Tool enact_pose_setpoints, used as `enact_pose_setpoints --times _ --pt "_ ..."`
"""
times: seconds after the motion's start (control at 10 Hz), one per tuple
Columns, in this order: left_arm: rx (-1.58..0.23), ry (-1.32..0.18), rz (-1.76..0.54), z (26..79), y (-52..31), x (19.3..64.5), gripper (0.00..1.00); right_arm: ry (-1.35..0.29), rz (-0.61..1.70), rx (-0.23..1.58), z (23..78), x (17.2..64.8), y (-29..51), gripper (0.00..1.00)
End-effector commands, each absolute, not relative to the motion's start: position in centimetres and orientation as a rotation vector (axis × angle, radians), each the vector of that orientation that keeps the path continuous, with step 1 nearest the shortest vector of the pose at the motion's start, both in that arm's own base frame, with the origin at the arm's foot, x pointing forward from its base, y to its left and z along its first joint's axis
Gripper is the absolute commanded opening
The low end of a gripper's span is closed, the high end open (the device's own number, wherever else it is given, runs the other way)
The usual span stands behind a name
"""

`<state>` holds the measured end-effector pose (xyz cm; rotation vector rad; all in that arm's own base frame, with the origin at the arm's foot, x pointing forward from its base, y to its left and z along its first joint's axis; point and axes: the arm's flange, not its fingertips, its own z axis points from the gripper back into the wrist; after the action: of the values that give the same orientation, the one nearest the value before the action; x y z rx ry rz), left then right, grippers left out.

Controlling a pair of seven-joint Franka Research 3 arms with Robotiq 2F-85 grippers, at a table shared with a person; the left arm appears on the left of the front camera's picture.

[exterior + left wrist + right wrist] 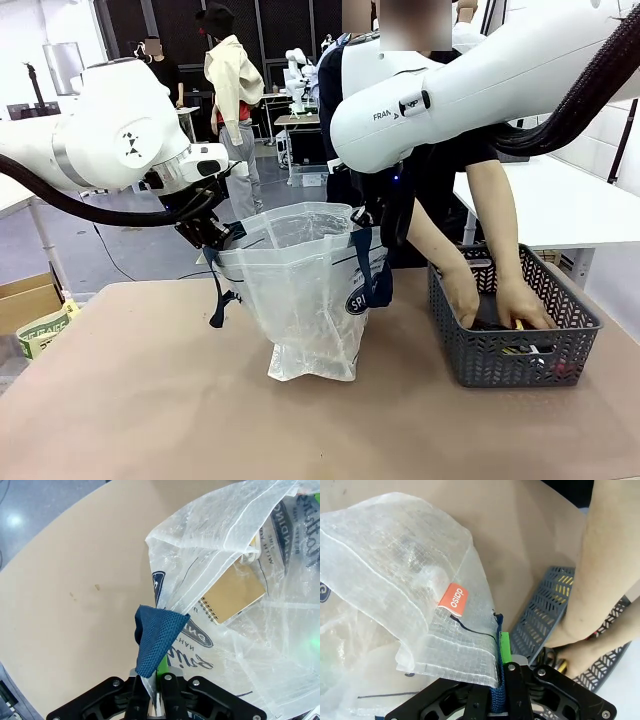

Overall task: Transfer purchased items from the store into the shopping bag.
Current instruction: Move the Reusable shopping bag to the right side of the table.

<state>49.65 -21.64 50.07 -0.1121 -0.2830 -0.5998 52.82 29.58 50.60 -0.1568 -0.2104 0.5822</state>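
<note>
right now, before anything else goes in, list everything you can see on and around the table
shopping bag: one, translucent whitish with navy handles, standing mid-table, mouth held open
notebook: one, tan cover, spiral-bound, inside the bag
tag: one, orange, on the bag's rim
basket: one, dark grey, slotted, table's right side
items: count cannot tell, some yellow, low in the basket
table: one, tan
cardboard box: one, brown, off the table's left edge
person's hands: two, both down in the basket
left gripper: shut on the bag's navy handle
right gripper: shut on the bag's other handle
</note>
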Motion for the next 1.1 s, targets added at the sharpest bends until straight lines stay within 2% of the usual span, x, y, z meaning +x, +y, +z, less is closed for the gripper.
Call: enact_pose_setpoints --times 0.0,1.0 --pt "-0.111 -0.284 -0.597 50.11 -21.51 49.68 0.00 -0.207 0.579 -0.160 50.48 52.64 29.37 0.00" --pt "-0.111 -0.284 -0.597 50.11 -21.51 49.68 0.00 -0.207 0.579 -0.160 50.48 52.64 29.37 0.00"
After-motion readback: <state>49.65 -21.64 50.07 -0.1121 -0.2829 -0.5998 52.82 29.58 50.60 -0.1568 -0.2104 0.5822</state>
